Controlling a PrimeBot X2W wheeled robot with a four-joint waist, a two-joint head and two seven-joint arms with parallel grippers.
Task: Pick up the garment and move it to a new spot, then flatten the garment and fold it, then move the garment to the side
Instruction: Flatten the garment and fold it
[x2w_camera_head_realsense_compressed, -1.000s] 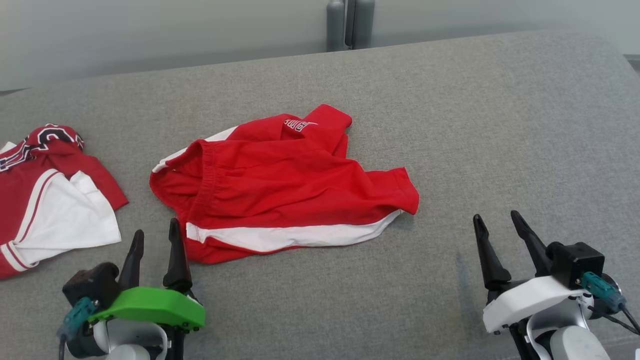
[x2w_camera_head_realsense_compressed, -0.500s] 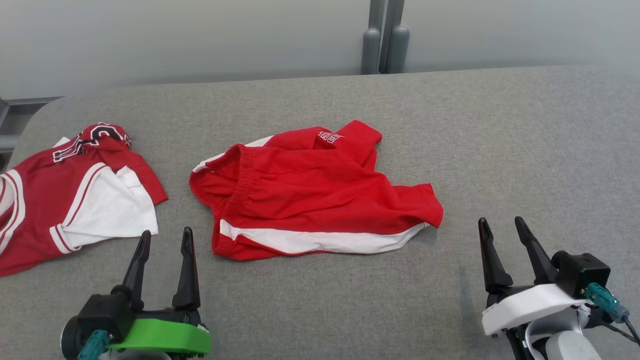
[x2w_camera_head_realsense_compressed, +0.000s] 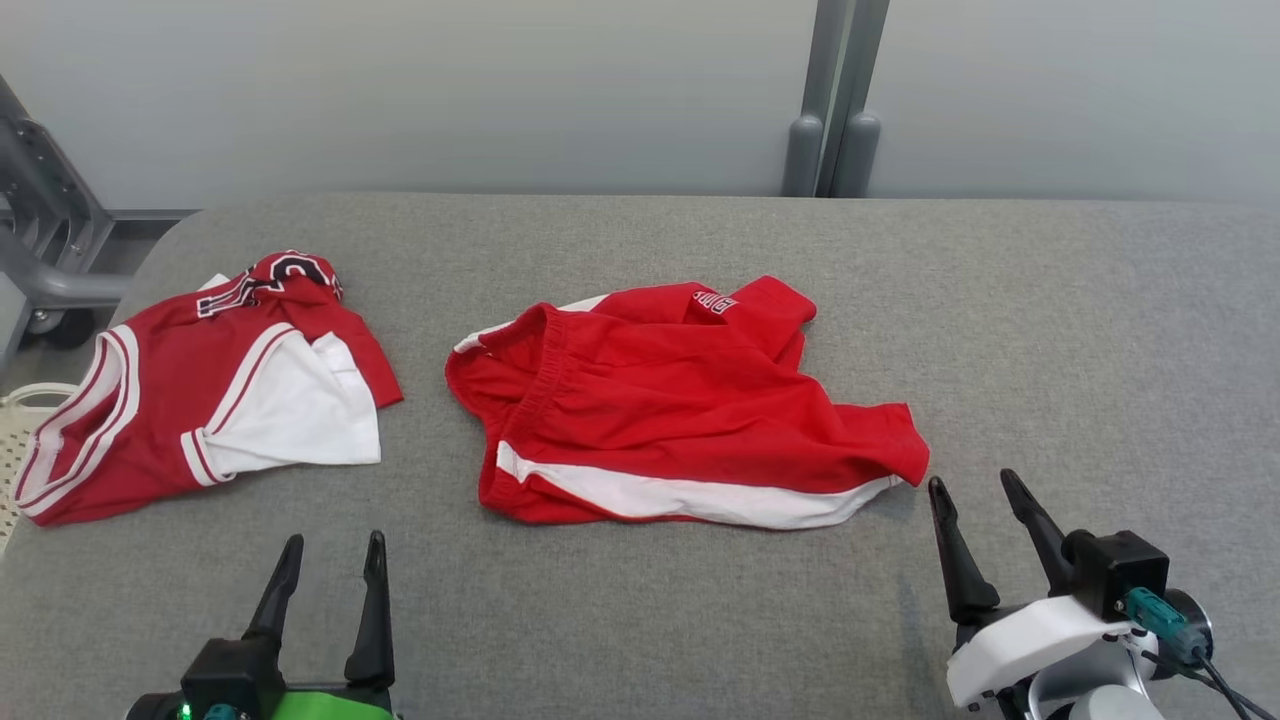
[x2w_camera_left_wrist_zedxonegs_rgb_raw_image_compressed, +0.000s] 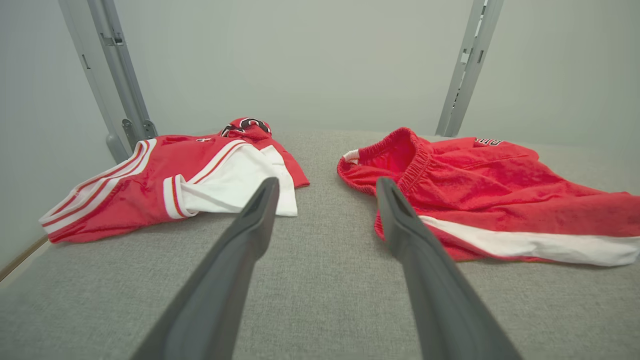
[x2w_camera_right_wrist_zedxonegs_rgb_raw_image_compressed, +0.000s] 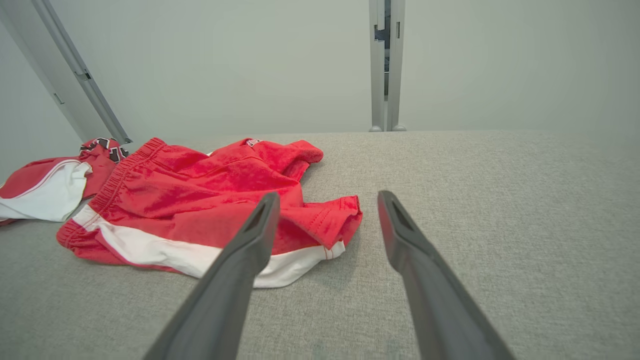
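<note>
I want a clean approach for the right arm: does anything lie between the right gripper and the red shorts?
No. In the head view only a short bare stretch of grey table separates the right gripper from the shorts.

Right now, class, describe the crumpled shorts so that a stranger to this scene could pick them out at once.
Start from the wide grey fabric-covered table. Two red garments lie on it, and the red shorts are the one near its middle, to the right of the jersey. Unlike the jersey, they have a gathered elastic waistband and one broad white stripe along the near edge.
</note>
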